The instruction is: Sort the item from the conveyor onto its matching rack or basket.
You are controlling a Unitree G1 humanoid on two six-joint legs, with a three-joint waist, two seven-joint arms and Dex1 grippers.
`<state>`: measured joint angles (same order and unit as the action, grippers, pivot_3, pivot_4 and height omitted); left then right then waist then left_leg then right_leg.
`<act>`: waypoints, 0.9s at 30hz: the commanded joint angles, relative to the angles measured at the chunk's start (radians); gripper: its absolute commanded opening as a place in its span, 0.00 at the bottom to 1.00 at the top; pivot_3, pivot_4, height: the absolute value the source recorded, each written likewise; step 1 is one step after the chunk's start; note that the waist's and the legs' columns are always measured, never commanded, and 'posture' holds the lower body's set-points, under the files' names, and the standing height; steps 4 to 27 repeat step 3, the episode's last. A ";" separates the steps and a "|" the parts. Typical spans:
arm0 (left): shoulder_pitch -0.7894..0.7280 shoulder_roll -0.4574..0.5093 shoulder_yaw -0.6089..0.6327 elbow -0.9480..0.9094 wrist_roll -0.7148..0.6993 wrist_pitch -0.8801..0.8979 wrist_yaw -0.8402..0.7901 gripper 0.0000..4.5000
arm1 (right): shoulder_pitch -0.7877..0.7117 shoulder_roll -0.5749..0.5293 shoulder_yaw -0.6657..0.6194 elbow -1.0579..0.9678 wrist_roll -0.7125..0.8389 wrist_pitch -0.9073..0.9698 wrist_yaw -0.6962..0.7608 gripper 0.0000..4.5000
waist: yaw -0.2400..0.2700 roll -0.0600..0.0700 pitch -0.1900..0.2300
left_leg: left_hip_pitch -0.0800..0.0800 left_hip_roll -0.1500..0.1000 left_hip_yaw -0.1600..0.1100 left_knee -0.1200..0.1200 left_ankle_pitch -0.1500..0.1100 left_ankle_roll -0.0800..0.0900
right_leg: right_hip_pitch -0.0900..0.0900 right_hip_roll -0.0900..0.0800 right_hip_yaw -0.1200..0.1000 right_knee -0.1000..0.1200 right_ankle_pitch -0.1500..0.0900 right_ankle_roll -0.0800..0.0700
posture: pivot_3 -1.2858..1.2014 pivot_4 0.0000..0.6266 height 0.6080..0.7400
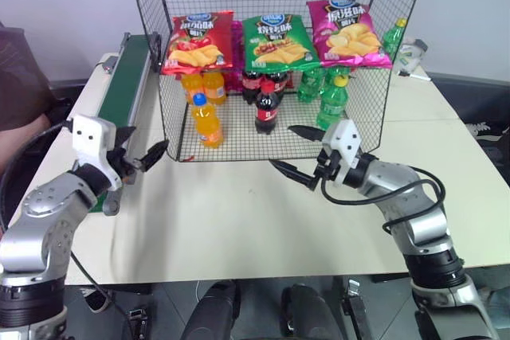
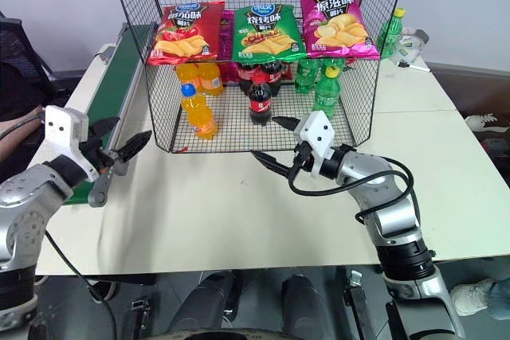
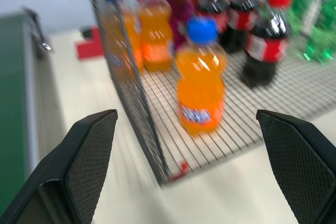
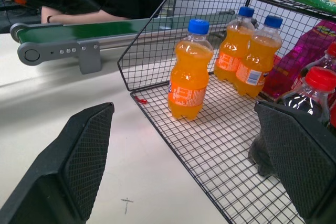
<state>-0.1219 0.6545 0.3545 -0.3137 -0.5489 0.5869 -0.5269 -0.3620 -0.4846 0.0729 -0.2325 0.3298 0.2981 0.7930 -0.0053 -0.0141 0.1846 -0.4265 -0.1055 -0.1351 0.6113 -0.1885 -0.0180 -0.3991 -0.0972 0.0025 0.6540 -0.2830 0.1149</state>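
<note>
The orange soda bottle [image 1: 207, 121] stands upright on the floor of my wire-mesh cage shelf [image 1: 362, 121], near its front left corner and just inside the open front edge. Two more orange bottles [image 4: 245, 59] stand behind it, touching each other, and the cola bottle [image 1: 267, 107] and green soda bottles [image 1: 332, 103] stand further along to the right. Red, green and pink chip bags [image 1: 275, 41] lie on the wire shelf above them.

The conveyor [image 1: 127, 85] runs along the table's left edge, its rounded end [image 4: 31, 53] close to the cage's left wall, with only a narrow strip of table between. A wide bare stretch of the table [image 1: 239, 220] lies in front of the cage.

My left gripper [image 1: 142, 158] hangs level beside the conveyor, pointing toward the cage corner, fingers spread wide and holding nothing. My right gripper [image 1: 303, 154] hovers level before the cage's front edge, pointing left, its fingers also spread wide and bare.
</note>
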 commanded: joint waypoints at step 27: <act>0.005 0.026 0.043 -0.056 -0.032 0.016 -0.022 0.98 | -0.003 -0.010 -0.023 -0.029 0.015 -0.005 0.004 1.00 | -0.003 0.000 0.000 | 0.000 0.000 0.000 -0.001 0.000 0.000 | 0.000 0.000 0.000 0.000 0.000 0.000 | 0.52 0.24 1.00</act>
